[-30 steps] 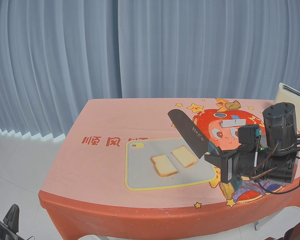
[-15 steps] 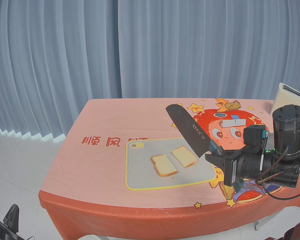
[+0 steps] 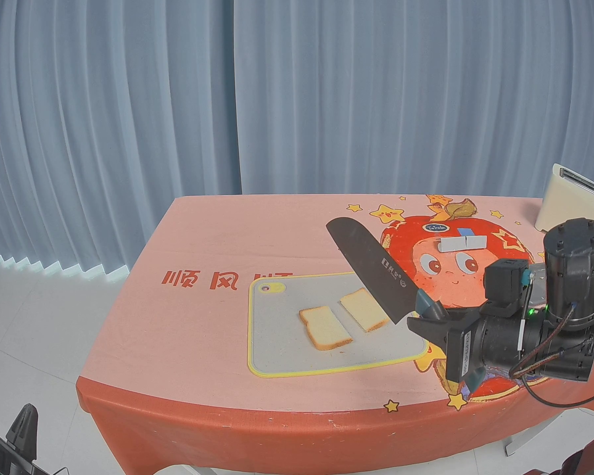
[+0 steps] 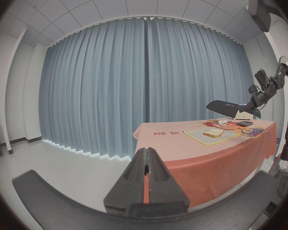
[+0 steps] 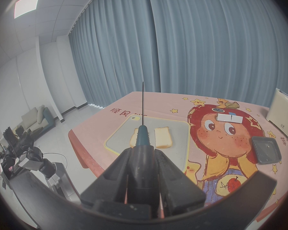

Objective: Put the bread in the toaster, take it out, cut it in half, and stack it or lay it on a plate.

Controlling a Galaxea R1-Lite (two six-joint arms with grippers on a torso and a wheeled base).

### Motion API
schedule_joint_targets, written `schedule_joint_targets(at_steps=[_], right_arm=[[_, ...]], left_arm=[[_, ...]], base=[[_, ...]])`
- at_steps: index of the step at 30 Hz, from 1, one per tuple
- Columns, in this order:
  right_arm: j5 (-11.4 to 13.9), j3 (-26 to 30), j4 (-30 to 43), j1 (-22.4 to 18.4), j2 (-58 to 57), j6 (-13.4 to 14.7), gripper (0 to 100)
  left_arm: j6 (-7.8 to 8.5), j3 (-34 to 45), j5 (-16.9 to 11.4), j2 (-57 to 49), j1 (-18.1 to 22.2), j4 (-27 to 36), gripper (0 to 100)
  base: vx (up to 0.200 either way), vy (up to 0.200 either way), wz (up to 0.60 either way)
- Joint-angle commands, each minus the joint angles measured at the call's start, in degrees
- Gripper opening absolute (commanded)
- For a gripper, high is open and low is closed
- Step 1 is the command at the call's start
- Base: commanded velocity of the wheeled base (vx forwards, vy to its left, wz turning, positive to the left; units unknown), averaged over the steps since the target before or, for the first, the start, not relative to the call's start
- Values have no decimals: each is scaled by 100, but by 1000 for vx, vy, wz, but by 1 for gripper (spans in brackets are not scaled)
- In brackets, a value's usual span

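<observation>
Golden-crusted bread halves (image 3: pixel 325 328): you see two pale slices flat, side by side, on grey cutting board (image 3: pixel 277 344). R pincer (image 3: pixel 435 318) clamped on knife (image 3: pixel 373 265); L pincer (image 4: pixel 146 173) together.

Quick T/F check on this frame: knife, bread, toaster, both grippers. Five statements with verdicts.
1. The right gripper is shut on the knife handle. True.
2. The knife blade rests on the cutting board. False: it is raised in the air, not touching the board.
3. The bread is in one piece. False: a left half and a right half lie apart on the board.
4. The left gripper is shut with nothing in it, off the table. True.
5. The toaster stands on the cutting board. False: it stands at the table's far right edge.
</observation>
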Motion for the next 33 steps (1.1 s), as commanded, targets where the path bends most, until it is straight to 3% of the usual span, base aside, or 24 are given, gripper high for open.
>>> schedule_joint_targets(at_steps=[1, 33], right_arm=[[1, 44, -6, 105, 24, 10, 0], [-8, 114, -23, 97, -143, -7, 0]], left_arm=[[2, 101, -2, -73, 0, -2, 0], [2, 101, -2, -73, 0, -2, 0]], base=[[0, 0, 0], [0, 0, 0]])
